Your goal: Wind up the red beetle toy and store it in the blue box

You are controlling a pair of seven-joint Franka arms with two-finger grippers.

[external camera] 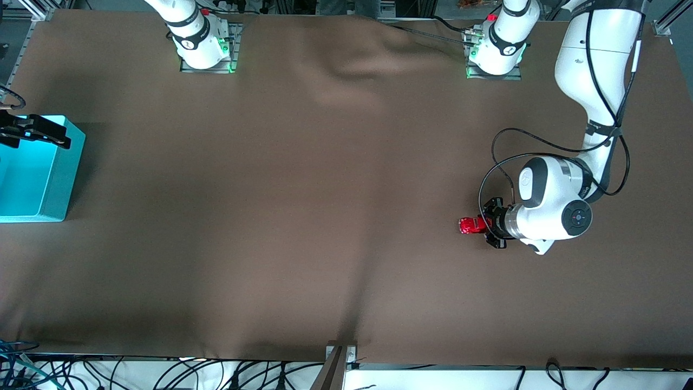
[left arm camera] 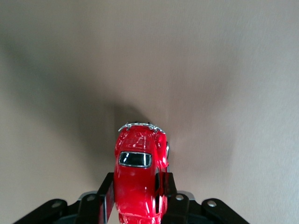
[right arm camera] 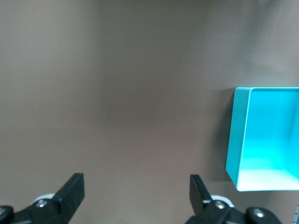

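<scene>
Brown cloth (external camera: 303,206) covers the whole surface, wrinkled in the middle and bulging near the arm bases. Loose black and blue cables (external camera: 162,374) lie tangled along the surface edge nearest the front camera. Small metal bracket (external camera: 341,355) sits at the middle of that same edge. Aluminium frame rails (external camera: 668,19) at the corners.

No text, label or number can be read anywhere.
</scene>
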